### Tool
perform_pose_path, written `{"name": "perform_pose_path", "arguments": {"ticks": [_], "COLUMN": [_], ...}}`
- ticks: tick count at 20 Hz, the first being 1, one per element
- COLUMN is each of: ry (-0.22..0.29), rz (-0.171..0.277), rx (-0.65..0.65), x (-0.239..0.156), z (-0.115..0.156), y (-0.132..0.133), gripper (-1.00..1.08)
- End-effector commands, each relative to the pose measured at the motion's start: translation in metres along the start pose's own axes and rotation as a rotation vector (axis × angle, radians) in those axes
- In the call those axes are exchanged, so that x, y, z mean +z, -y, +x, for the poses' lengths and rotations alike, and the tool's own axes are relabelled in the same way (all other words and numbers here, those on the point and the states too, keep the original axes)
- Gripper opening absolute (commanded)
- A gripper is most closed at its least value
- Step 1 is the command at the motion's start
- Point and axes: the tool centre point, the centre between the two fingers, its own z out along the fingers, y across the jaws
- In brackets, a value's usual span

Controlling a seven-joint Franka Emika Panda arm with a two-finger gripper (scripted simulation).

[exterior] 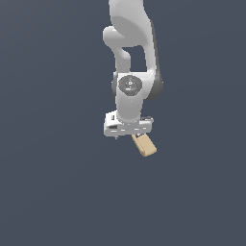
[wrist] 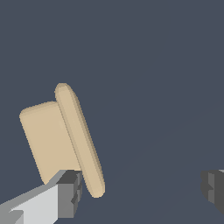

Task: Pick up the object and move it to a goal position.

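Currently I see gripper (exterior: 129,136) jaws spread wide, object (exterior: 145,144) beside one finger, ungripped. Grasp, lift, carry to goal all remain.

No readable text, labels, brands or numbers show in either view. The only mark is a small round emblem on the arm's wrist joint (exterior: 129,84), above the tan object (exterior: 145,144), with tiny red and white specks too small to make out.
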Motion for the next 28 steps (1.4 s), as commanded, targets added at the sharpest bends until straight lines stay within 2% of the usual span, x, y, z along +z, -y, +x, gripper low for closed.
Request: {"name": "perform_pose_path", "arguments": {"ticks": [1,9,16,17,26,27,28], "ry": [-0.006,-0.028,-0.034,-0.034,-0.034,-0.07,-0.07], "rz": [0.0,-0.003,-0.006,-0.006,-0.006,-0.009,-0.009], "rx": [-0.061,-0.264,-0.321,-0.321,-0.321,-0.325,-0.325], "x": [0.016,0.067,0.082,0.082,0.082,0.061,0.061], "z": [0.003,0.01,0.01,0.01,0.01,0.021,0.021], "y": [0.015,0.065,0.079,0.079,0.079,0.083,0.083], "gripper": [1.0,1.0,1.0,-1.0,-1.0,-1.0,-1.0]}}
